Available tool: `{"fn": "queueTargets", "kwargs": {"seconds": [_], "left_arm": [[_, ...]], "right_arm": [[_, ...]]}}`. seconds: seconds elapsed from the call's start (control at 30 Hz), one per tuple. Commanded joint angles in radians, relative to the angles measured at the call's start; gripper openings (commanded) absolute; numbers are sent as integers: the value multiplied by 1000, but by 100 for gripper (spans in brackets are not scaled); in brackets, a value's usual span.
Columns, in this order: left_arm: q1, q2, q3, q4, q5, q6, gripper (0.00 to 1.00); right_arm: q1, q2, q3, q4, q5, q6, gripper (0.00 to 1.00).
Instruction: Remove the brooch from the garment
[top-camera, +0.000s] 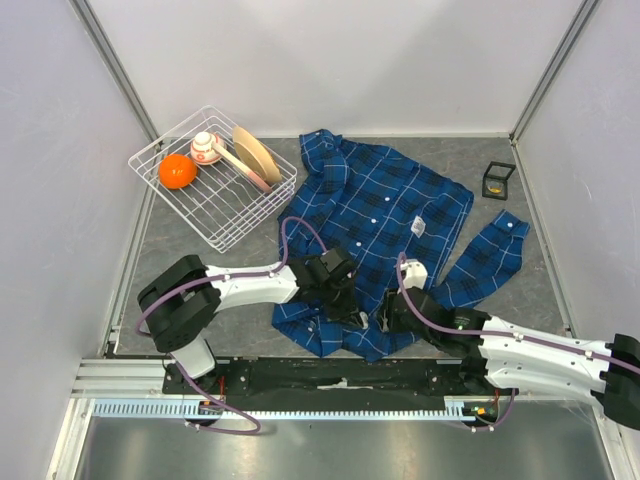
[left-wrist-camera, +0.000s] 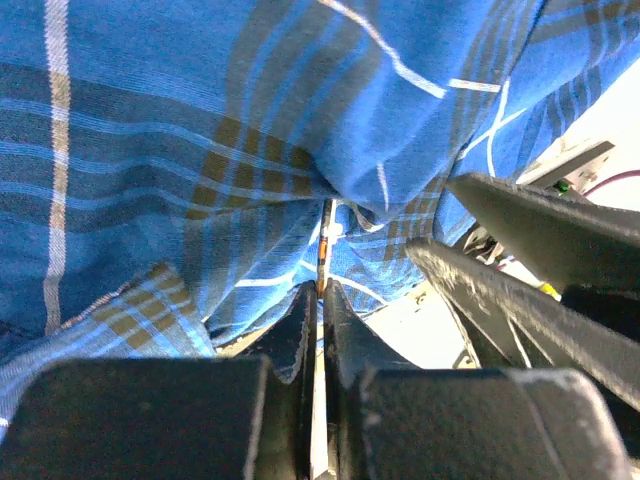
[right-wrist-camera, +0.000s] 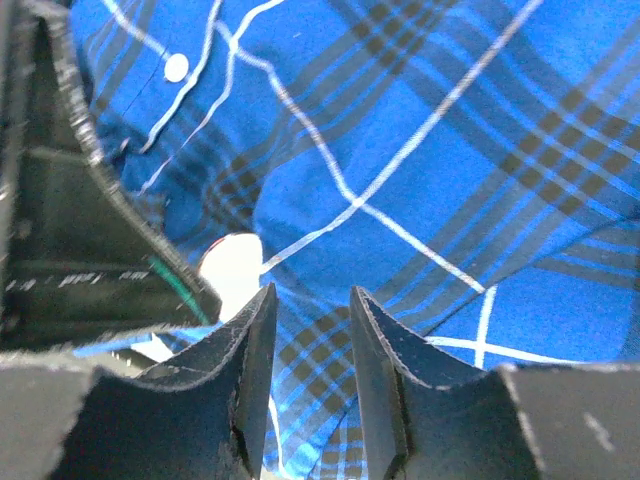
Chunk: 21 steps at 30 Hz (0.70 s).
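Our shirt (top-camera: 380, 205) lies spread on the table (top-camera: 470, 160), its near hem under both grippers. The left gripper (left-wrist-camera: 320, 305) is pinched shut at a fold, with a thin brown sliver (left-wrist-camera: 322, 245) at its tips; we cannot tell if it is held. The right gripper (right-wrist-camera: 312, 315) hovers half-parted over the cloth.

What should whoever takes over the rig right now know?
Left gripper: shut, with a thin brown sliver at its tips, near the shirt's front hem.
Right gripper: open, close over the shirt beside the left one, holding nothing.
Shirt: spread flat on the table.
Brooch: likely the thin sliver at the left gripper's tips.
Done: nothing I can confirm.
Left: unpin the brooch, lift it clear.
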Motion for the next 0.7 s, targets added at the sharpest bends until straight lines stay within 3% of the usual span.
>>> {"fn": "queueTargets", "kwargs": {"seconds": [0.0, 0.23, 0.67], "left_arm": [[-34, 6, 114, -217, -109, 153, 2], [-65, 36, 131, -269, -129, 162, 2], [-71, -4, 205, -445, -286, 291, 2]], "right_arm": [[-9, -22, -17, -43, 144, 214, 43], [-37, -91, -114, -132, 216, 590, 42], [-47, -122, -72, -343, 253, 790, 37]]}}
